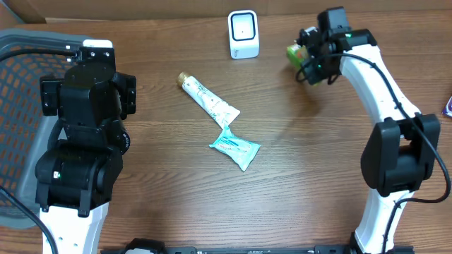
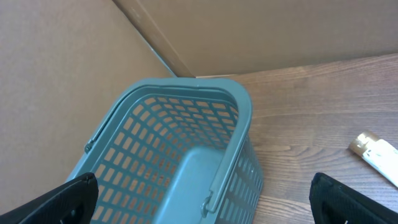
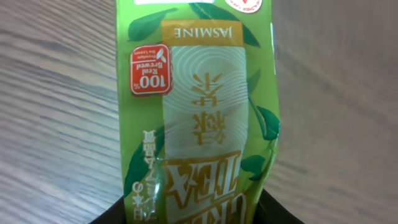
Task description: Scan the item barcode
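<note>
Tea carton (image 3: 199, 112) lengthwise out from tool (image 1: 305, 58)

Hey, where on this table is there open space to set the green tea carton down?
Widest bare wood: between the teal packet and the right arm, and along the front edge below the packet. A narrower gap between the toothpaste tube and the scanner. Crowded: the left side, filled by the basket and left arm.

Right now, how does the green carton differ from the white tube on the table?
Colour: the green carton is leafy green with jasmine tea print; the white tube is pale with a gold cap. Pose: the green carton is clamped in the right gripper near the scanner; the white tube lies flat on the table, untouched. Both look like packaged shop goods.
</note>
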Tool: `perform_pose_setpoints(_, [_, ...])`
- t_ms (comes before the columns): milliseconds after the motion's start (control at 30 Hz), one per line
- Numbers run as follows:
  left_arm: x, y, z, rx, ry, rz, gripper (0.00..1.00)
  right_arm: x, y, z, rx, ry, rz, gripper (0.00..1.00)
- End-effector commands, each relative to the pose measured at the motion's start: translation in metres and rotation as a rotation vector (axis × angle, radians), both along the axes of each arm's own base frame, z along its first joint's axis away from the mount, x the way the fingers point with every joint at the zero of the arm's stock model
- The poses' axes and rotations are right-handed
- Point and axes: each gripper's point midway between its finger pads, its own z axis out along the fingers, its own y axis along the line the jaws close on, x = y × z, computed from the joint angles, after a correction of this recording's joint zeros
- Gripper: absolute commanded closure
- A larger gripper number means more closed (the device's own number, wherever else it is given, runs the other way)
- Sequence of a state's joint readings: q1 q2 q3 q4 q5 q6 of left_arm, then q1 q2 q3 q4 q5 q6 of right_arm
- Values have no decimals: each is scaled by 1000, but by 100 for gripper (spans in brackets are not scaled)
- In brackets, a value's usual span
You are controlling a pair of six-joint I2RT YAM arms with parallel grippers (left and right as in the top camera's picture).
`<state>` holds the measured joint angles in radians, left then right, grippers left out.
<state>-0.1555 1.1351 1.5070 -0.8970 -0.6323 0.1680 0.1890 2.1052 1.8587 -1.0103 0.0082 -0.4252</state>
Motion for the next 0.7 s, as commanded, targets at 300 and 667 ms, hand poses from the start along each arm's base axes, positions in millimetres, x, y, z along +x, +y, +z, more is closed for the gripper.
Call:
perform_pose_setpoints(300, [1,-1,0,5,4,-5,0,-40,106,52,-121,-105,468,59])
perform_pose_setpoints(667, [1,-1,0,5,4,-5,1,-33,88,109,-412,-297,403,59])
